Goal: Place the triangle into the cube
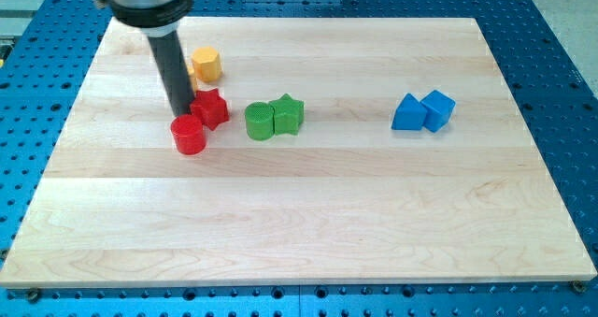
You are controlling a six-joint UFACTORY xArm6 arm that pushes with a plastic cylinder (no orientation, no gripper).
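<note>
My tip (182,112) is the lower end of a straight dark rod. I carry no fingers, so nothing opens or closes and nothing is held; I can only push. The tip rests at desk height, touching or just beside the red star block (212,108) on its left, and just above the red cylinder (188,135) in the view. These two red blocks touch each other. A yellow block (206,64), apparently hexagonal, stands near the star toward the view's top, apart from it.

Taking the red star as landmark: a green cylinder (259,121) and a green star block (288,114) stand as a touching pair just to its right. Well apart, further right, sits the task pair: the blue triangle (407,113) and the blue cube (438,109).

The triangle already stands against the cube's left face; whether the two truly touch or leave a hairline gap cannot be resolved. I judge this placement to be at or close to the required end state. My tip is well apart from both, on the far side of the green pair, so it exerts nothing on them.

The triangle is a wedge with its apex toward the view's top and its broad base toward the view's bottom. Its long axis appears to run roughly along its base, left to right toward the cube, though this is hard to fix. All blocks rest flat on the wooden desk (308,223).
</note>
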